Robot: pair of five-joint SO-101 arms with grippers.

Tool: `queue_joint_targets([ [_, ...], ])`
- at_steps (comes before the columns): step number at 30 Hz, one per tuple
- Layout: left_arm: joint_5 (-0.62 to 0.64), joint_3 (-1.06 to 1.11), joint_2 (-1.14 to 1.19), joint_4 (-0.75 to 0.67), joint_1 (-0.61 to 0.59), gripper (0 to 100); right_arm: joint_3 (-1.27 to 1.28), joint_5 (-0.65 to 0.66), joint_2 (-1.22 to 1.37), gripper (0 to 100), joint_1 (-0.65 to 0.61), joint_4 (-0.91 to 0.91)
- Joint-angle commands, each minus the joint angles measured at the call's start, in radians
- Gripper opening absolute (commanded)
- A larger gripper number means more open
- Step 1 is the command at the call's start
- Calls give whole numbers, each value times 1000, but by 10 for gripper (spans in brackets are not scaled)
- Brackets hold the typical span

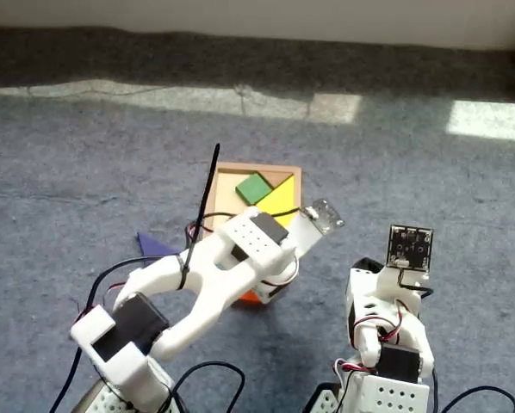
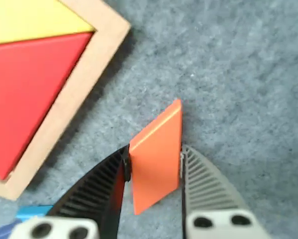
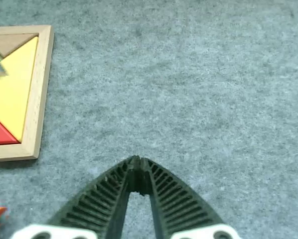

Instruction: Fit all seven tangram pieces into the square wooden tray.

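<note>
Just beside a corner of the square wooden tray [image 2: 91, 62], the left end effector [image 2: 154, 152] is clamped on an orange parallelogram piece [image 2: 156, 159] over the grey surface [image 2: 238, 74]. Inside the tray lie a red triangle [image 2: 29, 84], a yellow triangle [image 2: 34, 15] and a green square [image 1: 254, 188] (a purple piece [image 1: 154, 245] sits apart). The right end effector [image 3: 139, 162] hangs closed on nothing, near the tray.

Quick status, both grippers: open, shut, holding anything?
Left gripper: closed on the orange parallelogram piece.
Right gripper: closed, holding nothing.
</note>
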Motion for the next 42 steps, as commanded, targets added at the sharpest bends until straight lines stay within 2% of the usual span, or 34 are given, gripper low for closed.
queue_joint_targets([
  [1, 15, -44, -168, 38, -22, 7, 145, 9, 5, 8, 12, 1],
  [8, 44, -45, -395, 43, -179, 6, 145, 9, 5, 8, 12, 1],
  [11, 137, -76, -389, 40, -259, 6, 145, 9, 5, 8, 12, 1],
  [15, 199, -93, -315, -41, -315, 6, 145, 9, 5, 8, 12, 1],
  [28, 272, -94, -84, -296, -328, 6, 145, 9, 5, 8, 12, 1],
  [42, 273, -94, 13, -382, -404, 6, 145, 9, 5, 8, 12, 2],
])
